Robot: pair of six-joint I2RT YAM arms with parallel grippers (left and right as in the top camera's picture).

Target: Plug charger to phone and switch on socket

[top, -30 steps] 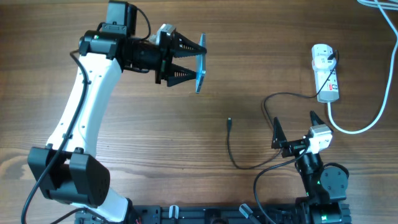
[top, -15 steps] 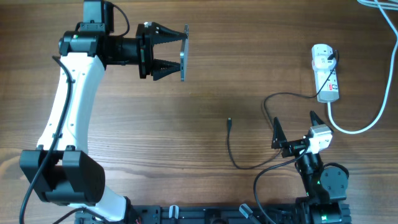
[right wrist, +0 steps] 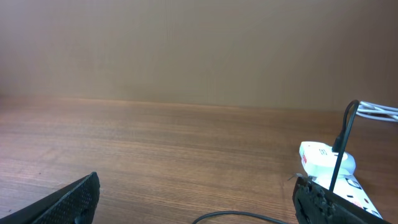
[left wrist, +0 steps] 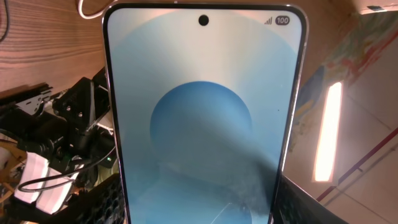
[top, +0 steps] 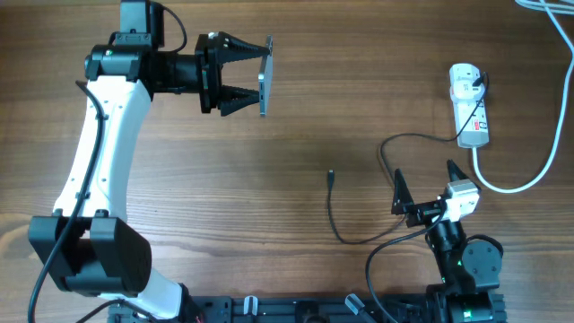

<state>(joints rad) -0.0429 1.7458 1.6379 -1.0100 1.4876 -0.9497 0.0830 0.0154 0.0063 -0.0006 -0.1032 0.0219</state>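
left gripper [top: 259, 77] clamps the phone [left wrist: 202, 112] edge-on over the table, just left of centre. bare wood separates it from the charger [top: 331, 177] tip mid-table. right gripper [top: 423, 173] gapes wide, empty, near the front edge. socket [top: 470, 117] lies far right.

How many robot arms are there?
2. The left arm stretches across the upper left of the table, its jaws holding the phone on edge. The right arm sits folded at the bottom right, jaws open, beside the black cable. None seem hidden.

glossy glass phone [left wrist: 202, 112], matt wood-grain table [top: 359, 72]
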